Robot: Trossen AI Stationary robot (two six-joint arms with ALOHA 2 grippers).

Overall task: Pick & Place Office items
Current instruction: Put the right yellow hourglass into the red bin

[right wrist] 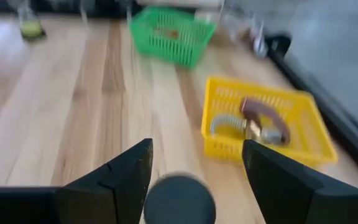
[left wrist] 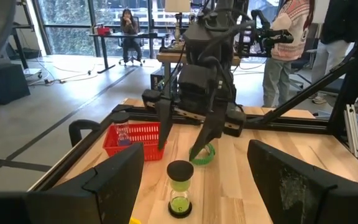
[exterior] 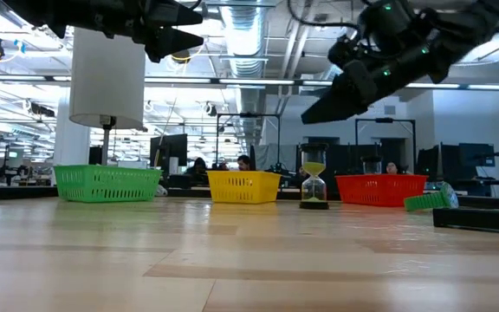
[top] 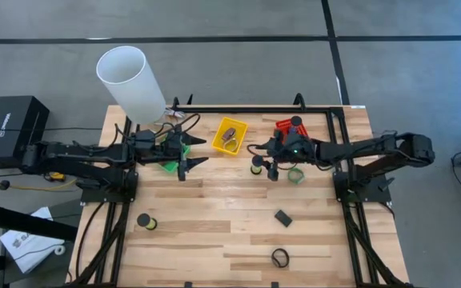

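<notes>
Here your wooden surface (top: 214,216) fronts a busy office; the black-capped, green-filled hourglass (left wrist: 180,186) stands upright; both tools spread.

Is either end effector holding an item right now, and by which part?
Neither. Left end effector and right end effector are both open and empty; the hourglass stands free below the right.

No text, label or number is legible anywhere in these views. A pale mark sits on the black box (top: 17,120) left of the table (top: 214,232), unreadable.
</notes>
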